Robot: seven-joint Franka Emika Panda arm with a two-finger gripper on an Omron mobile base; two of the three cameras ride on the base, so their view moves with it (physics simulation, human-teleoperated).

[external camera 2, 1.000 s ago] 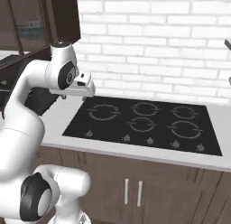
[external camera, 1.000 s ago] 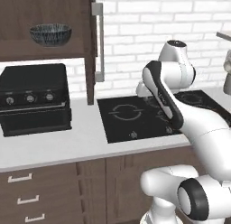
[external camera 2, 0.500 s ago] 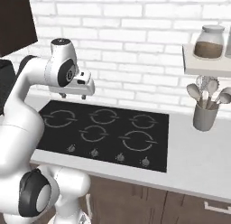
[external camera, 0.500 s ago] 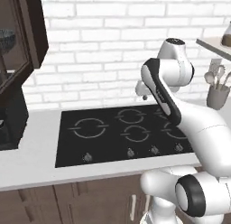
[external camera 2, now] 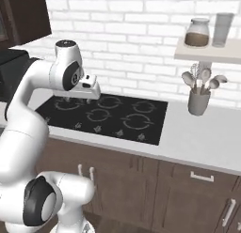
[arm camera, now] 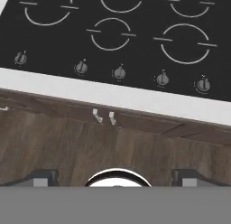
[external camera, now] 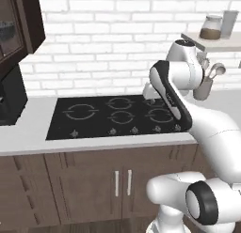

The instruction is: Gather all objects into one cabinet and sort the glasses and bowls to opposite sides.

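Presently, step in hand: a search or transit stage, by my judgement; nothing is being carried or reached for.
Cabinet (external camera: 21,27): dark brown, hanging up and to the left of the hob, at the left edge of the left base view; something dark sits behind its door, too dim to name as the bowl.
Oven-like black box (external camera: 12,96): on the surface just left of the hob, below the cabinet.
Hob (external camera: 117,115): black glass set into the pale surface (external camera: 28,138), five rings and a row of knobs along its front edge; nothing stands on it.
Gripper (external camera 2: 91,89): held above the floor in front of the hob, pointing down; the hand view looks onto the knobs (arm camera: 119,73) and the base cabinet doors (arm camera: 103,146) under the hob. The finger tips are spread wide apart there; nothing is visibly between them.
Utensil pot (external camera 2: 198,100): grey, holding spoons, on the surface right of the hob.
Shelf (external camera 2: 207,49): above that pot, carrying a jar (external camera 2: 196,32) and a tall grey cup (external camera 2: 222,29).
Next move: likely reaching a cup to the right of the hob, then bringing it back to the cabinet.
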